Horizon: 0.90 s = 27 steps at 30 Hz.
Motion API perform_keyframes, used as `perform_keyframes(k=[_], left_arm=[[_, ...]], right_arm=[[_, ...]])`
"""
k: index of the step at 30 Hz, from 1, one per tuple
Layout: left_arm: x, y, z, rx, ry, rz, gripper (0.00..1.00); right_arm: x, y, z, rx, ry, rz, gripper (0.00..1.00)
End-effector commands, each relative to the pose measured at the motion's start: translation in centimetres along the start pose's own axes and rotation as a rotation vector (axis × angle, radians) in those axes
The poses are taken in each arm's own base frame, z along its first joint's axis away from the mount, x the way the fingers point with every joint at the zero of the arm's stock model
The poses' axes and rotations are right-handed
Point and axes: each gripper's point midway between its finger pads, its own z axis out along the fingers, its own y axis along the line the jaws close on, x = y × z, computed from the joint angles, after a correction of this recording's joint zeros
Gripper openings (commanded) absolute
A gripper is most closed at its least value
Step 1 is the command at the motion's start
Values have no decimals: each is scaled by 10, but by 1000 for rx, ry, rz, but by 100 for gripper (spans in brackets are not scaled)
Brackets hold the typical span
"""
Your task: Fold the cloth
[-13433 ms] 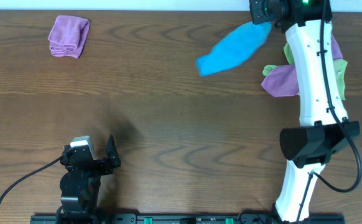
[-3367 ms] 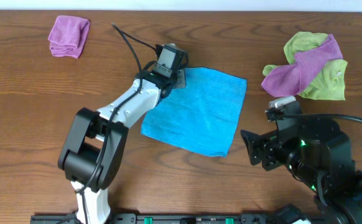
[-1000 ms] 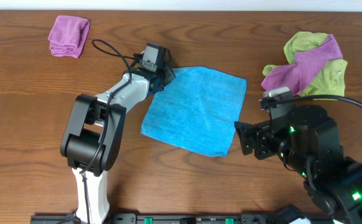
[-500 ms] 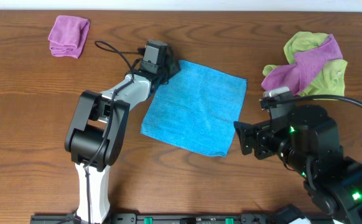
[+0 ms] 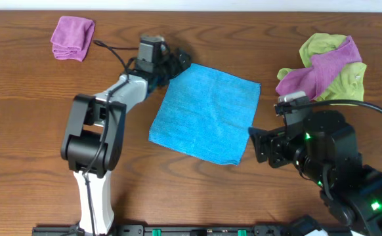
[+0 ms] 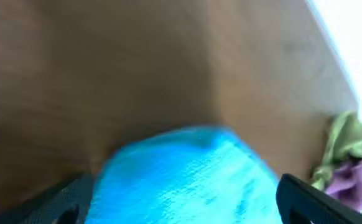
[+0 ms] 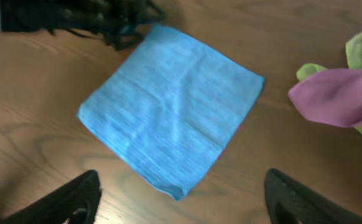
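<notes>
L fingers (image 6: 308, 200) spread, cloth (image 5: 207, 111) corner between them — R fingers (image 7: 75, 196) spread, high above cloth

There are no words, numbers or signs to read here. The blue cloth (image 5: 207, 115) is plain. The desk (image 5: 33, 131) shows only wood grain. No label can be made out on the arms.

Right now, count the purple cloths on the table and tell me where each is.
2. One folded purple cloth lies alone at far left; one crumpled purple cloth lies over the lime-green cloth at far right. More may hide under that pile.
</notes>
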Motion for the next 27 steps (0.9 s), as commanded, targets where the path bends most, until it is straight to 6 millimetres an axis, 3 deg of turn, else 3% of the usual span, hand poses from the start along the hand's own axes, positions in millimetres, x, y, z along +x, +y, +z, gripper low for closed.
perform_keyframes(k=[1,3,4,5,9,12,15,16,17,22,27], left_arm=[[2,-15,-28,-14,28,227,96],[4,-14,-54,-144,5,342,96],[5,-14,-68,-206,-4,391,96],[7,-13,-82,-273,-11,428,96],[39,3,-121,-455,87,476,100],[68,22,-137,-568,206,509,84],[94,36,-140,-628,290,526,51],[100,40,-138,-640,298,532,22],[104,46,-134,-653,289,533,6],[117,87,-133,-769,270,437,6],[138,93,-124,-705,320,376,6]], right_arm=[[2,-13,14,70,46,17,58],[-1,-24,30,119,72,34,17],[-4,-29,37,138,77,45,4],[-6,-35,44,153,82,59,1],[-7,-65,68,199,133,110,1],[-1,-77,86,113,190,133,1],[17,-87,115,13,257,203,1],[25,-84,127,-36,279,219,2],[34,-76,140,-100,305,235,1],[75,-46,179,-207,438,238,2],[97,-17,206,-273,509,182,1]])
